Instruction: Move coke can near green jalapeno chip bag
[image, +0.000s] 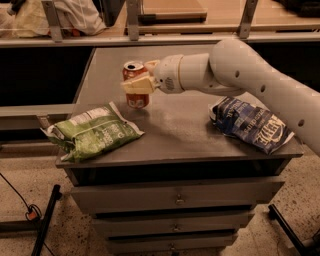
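Note:
The coke can (135, 85), red-orange with a silver top, stands upright at the table surface just behind the right end of the green jalapeno chip bag (92, 132). My gripper (138, 84) reaches in from the right and is opening around the can, one pale finger across its front. The green bag lies flat at the table's front left corner, its white end panel pointing back left. A narrow strip of table separates can and bag.
A dark blue chip bag (252, 123) lies at the table's right side, under my white arm (235, 70). The grey table (175, 120) tops a drawer cabinet. A shelf rail with posts runs behind. Black stand legs rest on the floor at both sides.

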